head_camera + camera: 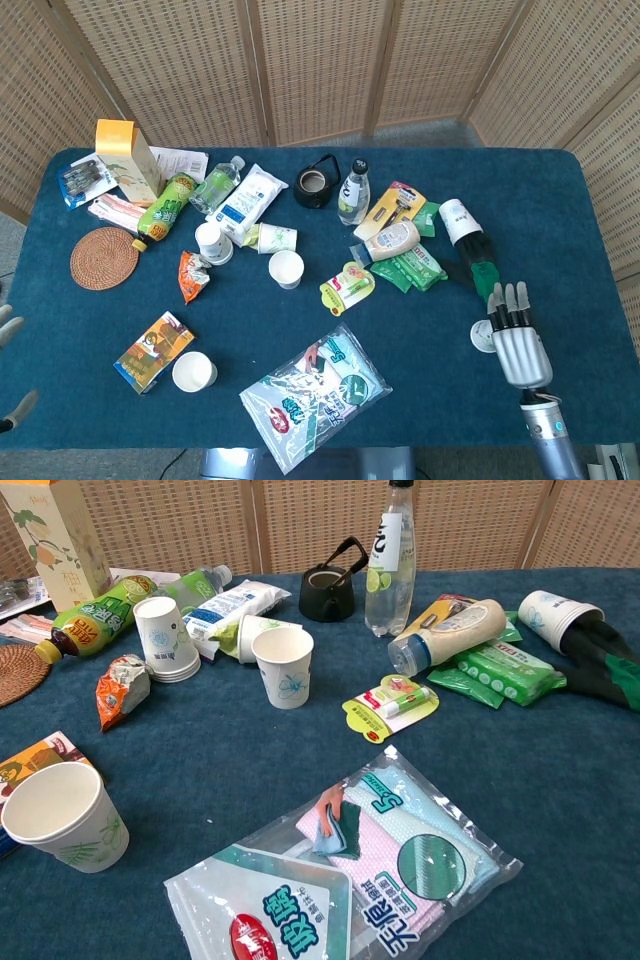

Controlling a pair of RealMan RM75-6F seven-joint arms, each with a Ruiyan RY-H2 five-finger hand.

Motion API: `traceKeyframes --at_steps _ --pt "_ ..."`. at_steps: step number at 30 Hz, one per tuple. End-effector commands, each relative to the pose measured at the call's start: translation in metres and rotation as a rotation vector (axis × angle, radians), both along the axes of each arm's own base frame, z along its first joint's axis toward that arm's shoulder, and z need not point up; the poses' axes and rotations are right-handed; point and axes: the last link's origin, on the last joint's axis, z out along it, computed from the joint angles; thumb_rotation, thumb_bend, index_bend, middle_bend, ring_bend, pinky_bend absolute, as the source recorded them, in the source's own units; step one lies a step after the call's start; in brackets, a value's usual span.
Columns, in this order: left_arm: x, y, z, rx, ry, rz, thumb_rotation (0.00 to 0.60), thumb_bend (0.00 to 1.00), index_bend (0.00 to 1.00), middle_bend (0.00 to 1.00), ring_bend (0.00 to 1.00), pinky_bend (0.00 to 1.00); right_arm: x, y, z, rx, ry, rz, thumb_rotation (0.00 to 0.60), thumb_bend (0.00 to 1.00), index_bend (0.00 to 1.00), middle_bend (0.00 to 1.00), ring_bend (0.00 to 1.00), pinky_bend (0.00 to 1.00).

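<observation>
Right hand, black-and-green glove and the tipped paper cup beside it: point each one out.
right hand (517, 338), head view, on the back of the hand.
black-and-green glove (483, 268), head view, on its green part.
tipped paper cup (548, 614), chest view, on its side wall.

Paper cup (283, 667) stands upright beside lying cloth packet (370, 875).

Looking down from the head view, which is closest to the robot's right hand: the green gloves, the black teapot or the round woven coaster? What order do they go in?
From the right hand, which hangs open over the table's right side:
1. Green gloves, just beyond its fingertips.
2. Black teapot, mid-table toward the far edge.
3. Round woven coaster, far on the left side.
</observation>
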Motion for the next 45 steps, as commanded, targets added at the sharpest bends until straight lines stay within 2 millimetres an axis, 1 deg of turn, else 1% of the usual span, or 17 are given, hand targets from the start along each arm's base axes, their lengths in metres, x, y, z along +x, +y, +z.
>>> traceKeyframes --at_steps 1,6,14,17,19,24,25,27,29,35,39,42,45 --pt "0.000 0.000 0.000 -0.001 0.001 0.000 0.600 0.35 0.00 0.00 0.00 0.00 0.002 0.005 0.010 -0.011 -0.025 -0.001 0.600 0.26 0.13 0.00 0.00 0.00" --pt "0.000 0.000 -0.001 -0.004 0.002 0.000 0.600 0.35 0.00 0.00 0.00 0.00 0.009 0.008 0.023 0.018 -0.097 0.050 0.600 0.26 0.13 0.00 0.00 0.00" --pt "0.001 0.000 -0.001 -0.007 0.003 0.000 0.600 0.35 0.00 0.00 0.00 0.00 0.011 0.008 0.041 0.100 -0.248 0.105 0.600 0.26 0.12 0.00 0.00 0.00" --pt "0.001 0.000 -0.002 -0.007 0.005 0.000 0.600 0.35 0.00 0.00 0.00 0.00 0.012 0.008 0.050 0.134 -0.344 0.114 0.600 0.26 0.12 0.00 0.00 0.00" --pt "0.001 0.000 -0.002 -0.009 0.005 0.000 0.600 0.35 0.00 0.00 0.00 0.00 0.014 0.007 0.057 0.160 -0.437 0.113 0.600 0.25 0.12 0.00 0.00 0.00" --pt "0.001 0.000 -0.003 -0.010 0.007 0.000 0.600 0.35 0.00 0.00 0.00 0.00 0.017 0.005 0.075 0.181 -0.606 0.109 0.594 0.23 0.12 0.00 0.00 0.00" --pt "0.001 0.000 -0.003 -0.011 0.008 0.000 0.600 0.35 0.00 0.00 0.00 0.00 0.017 0.004 0.078 0.182 -0.629 0.110 0.582 0.23 0.12 0.00 0.00 0.00" --pt "0.001 0.000 -0.003 -0.013 0.009 -0.001 0.600 0.35 0.00 0.00 0.00 0.00 0.018 0.004 0.083 0.184 -0.688 0.106 0.540 0.23 0.11 0.00 0.00 0.00" --pt "0.001 0.000 -0.004 -0.015 0.008 0.000 0.600 0.35 0.00 0.00 0.00 0.00 0.020 0.005 0.086 0.192 -0.751 0.093 0.481 0.23 0.11 0.00 0.00 0.00" --pt "0.002 -0.001 -0.005 -0.017 0.011 0.000 0.600 0.35 0.00 0.00 0.00 0.00 0.021 0.006 0.096 0.208 -0.914 0.042 0.363 0.21 0.10 0.00 0.00 0.00" --pt "0.002 0.000 -0.005 -0.017 0.012 0.000 0.600 0.35 0.00 0.00 0.00 0.00 0.020 0.008 0.099 0.221 -0.981 0.010 0.333 0.19 0.10 0.00 0.00 0.00" --pt "0.002 0.000 -0.006 -0.021 0.014 -0.001 0.600 0.35 0.00 0.00 0.00 0.00 0.020 0.011 0.100 0.226 -1.046 -0.014 0.323 0.18 0.09 0.00 0.00 0.00" --pt "0.002 0.000 -0.006 -0.021 0.014 -0.001 0.600 0.35 0.00 0.00 0.00 0.00 0.021 0.016 0.099 0.234 -1.124 -0.050 0.299 0.17 0.06 0.00 0.00 0.00"
